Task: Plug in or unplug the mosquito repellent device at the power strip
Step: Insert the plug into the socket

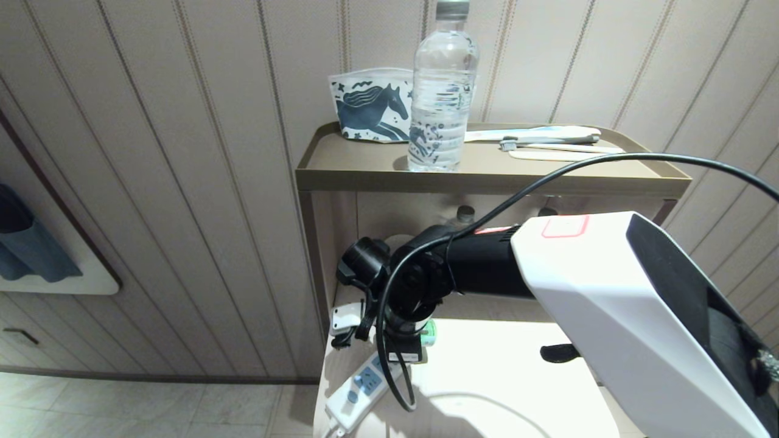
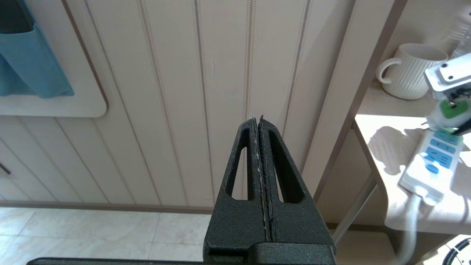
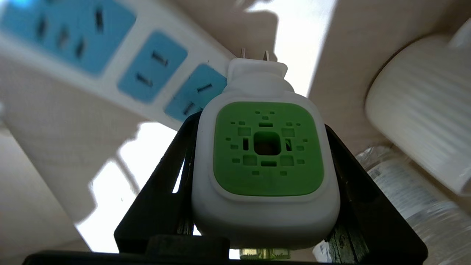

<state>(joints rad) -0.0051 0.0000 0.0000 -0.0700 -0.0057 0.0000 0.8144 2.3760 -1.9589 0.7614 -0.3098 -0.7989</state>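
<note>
My right gripper [image 3: 260, 129] is shut on the mosquito repellent device [image 3: 265, 154], a white unit with a green vented top, gripped on both sides by the black fingers [image 3: 173, 173]. Its two metal prongs [image 3: 254, 54] are bare and sit in no socket, just past the end panel of the power strip [image 3: 110, 62]. In the head view the device [image 1: 429, 331] hangs under the right wrist, above the far end of the power strip [image 1: 359, 389] on the lower shelf. The left wrist view also shows the device [image 2: 449, 110] over the strip [image 2: 434, 162]. My left gripper [image 2: 259, 119] is shut, empty, parked beside the shelf.
A water bottle [image 1: 441, 91], a horse-print pouch [image 1: 371, 106] and a toothbrush [image 1: 548, 143] sit on the brown top tray [image 1: 365, 167]. A white ribbed mug [image 3: 419, 110] and a standing bottle [image 3: 415, 206] are close beside the device. A black cable [image 1: 389, 365] loops over the strip.
</note>
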